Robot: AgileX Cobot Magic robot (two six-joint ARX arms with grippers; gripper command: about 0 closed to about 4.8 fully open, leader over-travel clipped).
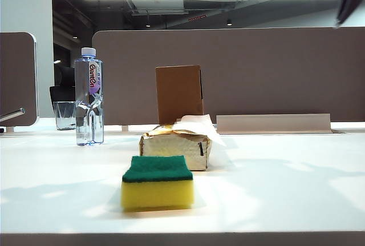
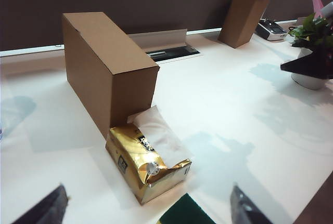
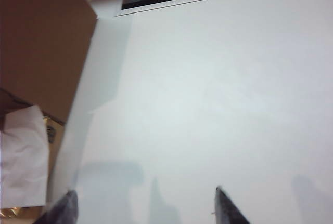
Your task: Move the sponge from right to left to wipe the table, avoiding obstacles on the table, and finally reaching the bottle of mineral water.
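You are at the very start; the sponge (image 1: 157, 182) lies untouched on the table (image 1: 285, 183), green side up, near the front edge, just in front of the tissue pack (image 1: 177, 146), with the cardboard box (image 1: 179, 93) upright behind that; the water bottle (image 1: 89, 96) stands well off to the left, a glass (image 1: 65, 115) behind it. Your left gripper (image 2: 145, 206) hovers spread and empty above the sponge's green corner; your right gripper (image 3: 143, 206) hangs spread and empty over bare table beside the box. Next you must come down onto the sponge, then steer it round the pack toward the bottle.
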